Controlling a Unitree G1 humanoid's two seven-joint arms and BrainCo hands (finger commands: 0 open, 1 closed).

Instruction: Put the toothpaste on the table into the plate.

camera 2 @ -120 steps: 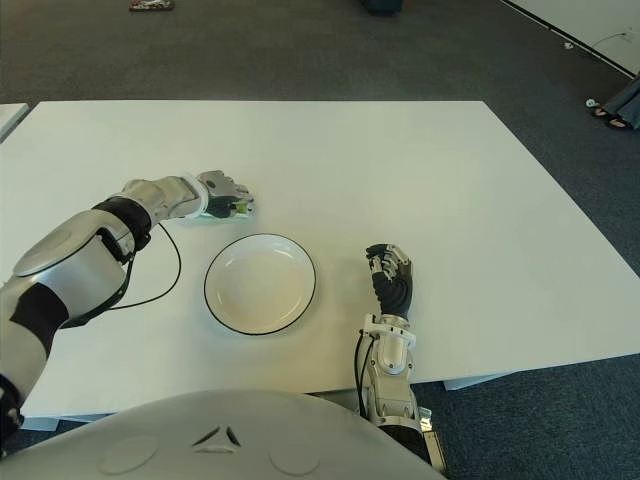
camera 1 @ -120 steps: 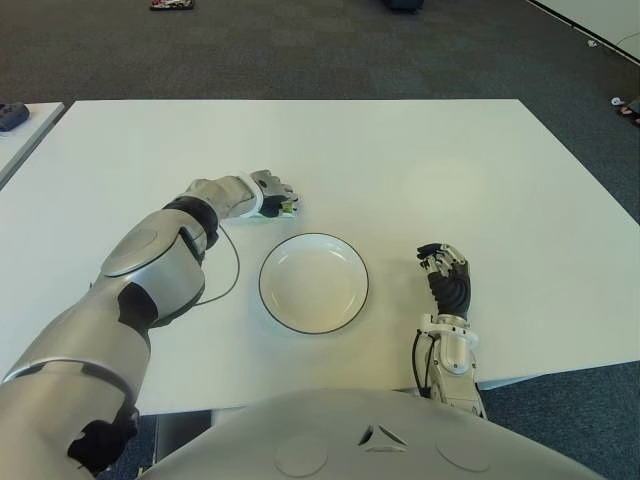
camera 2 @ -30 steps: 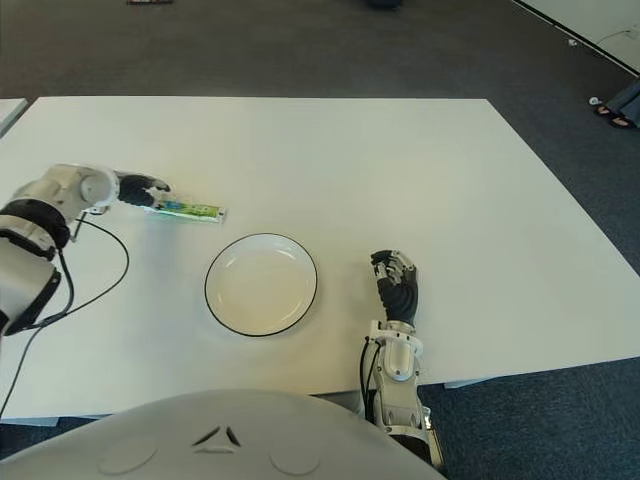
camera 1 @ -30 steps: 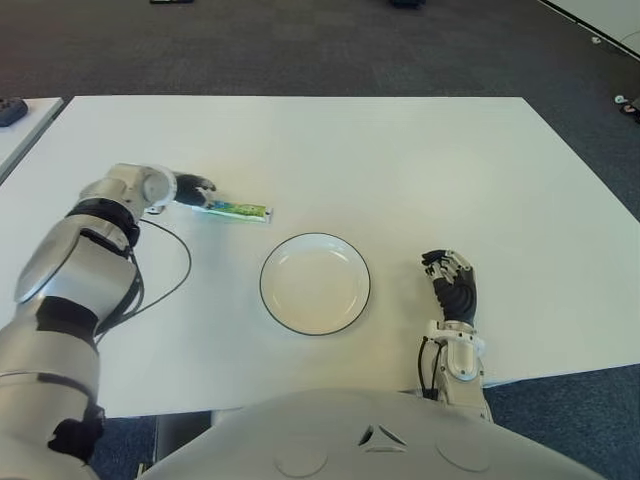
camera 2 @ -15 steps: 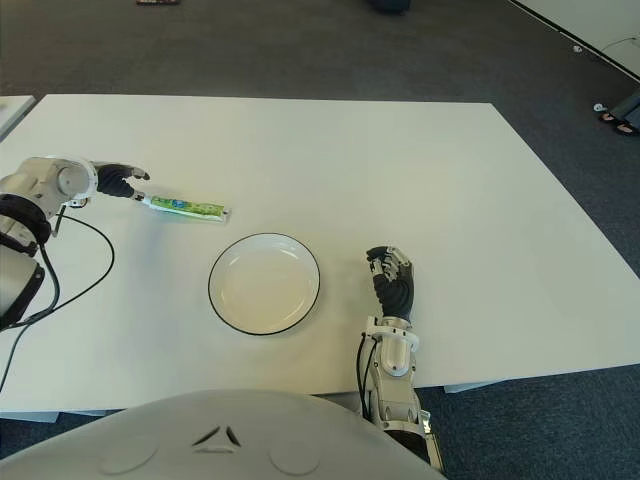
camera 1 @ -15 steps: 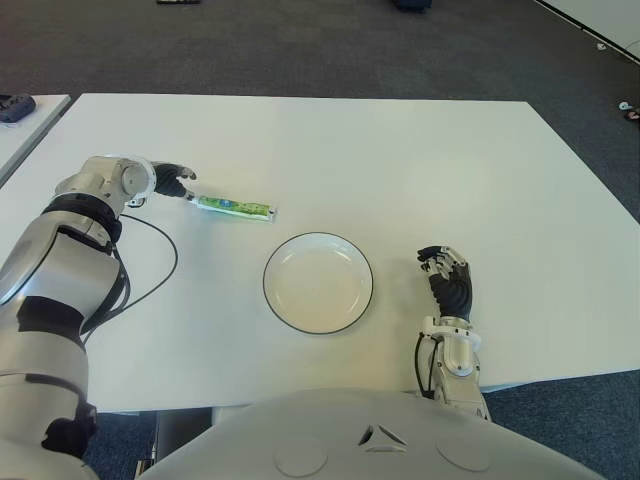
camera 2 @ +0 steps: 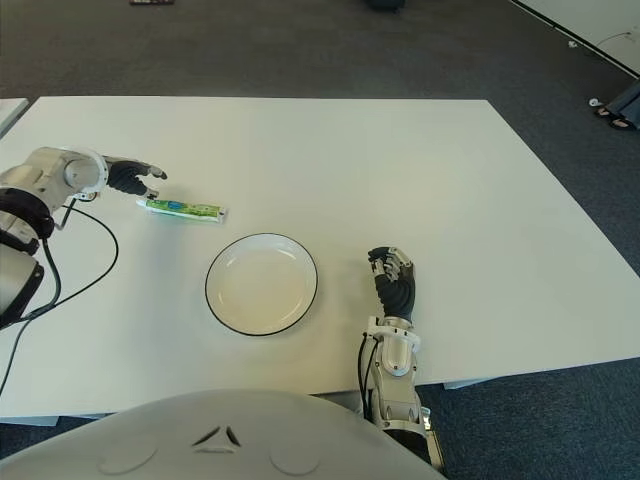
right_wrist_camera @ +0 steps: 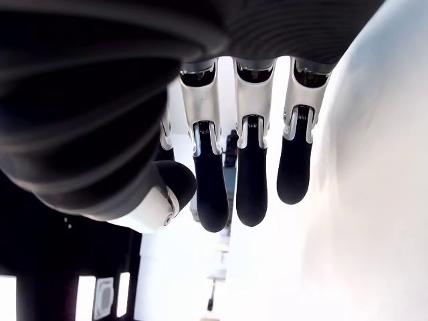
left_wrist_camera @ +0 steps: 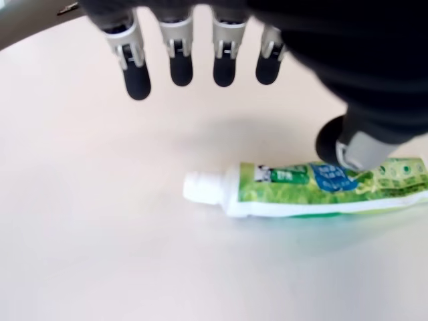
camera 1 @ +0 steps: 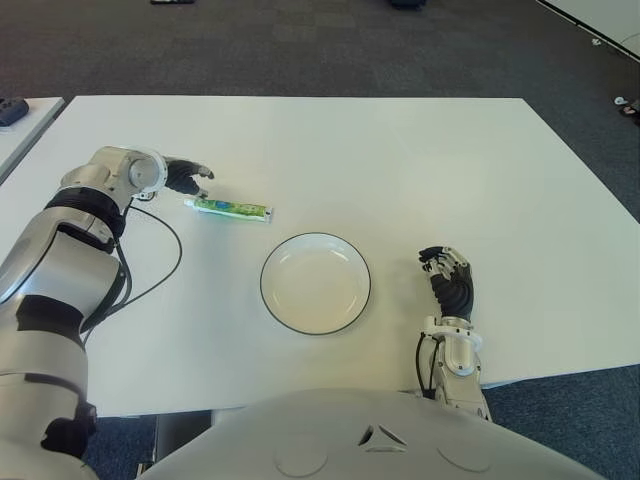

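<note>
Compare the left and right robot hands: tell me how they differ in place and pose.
The left robot hand is stretched far out to the robot's left, beside the toothpaste's cap end; the right robot hand sits near the table's front edge, right of the plate. The left hand's fingers point across the table toward the tube; the right's point away from the robot. Both are open and hold nothing.

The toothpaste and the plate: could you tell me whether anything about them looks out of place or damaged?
Nothing looks damaged or spilled. The toothpaste lies flat on the table, capped, beyond the plate toward the robot's left, not in it. The left hand is at its cap end with fingers spread, holding nothing. The right hand is beside the plate.
</note>
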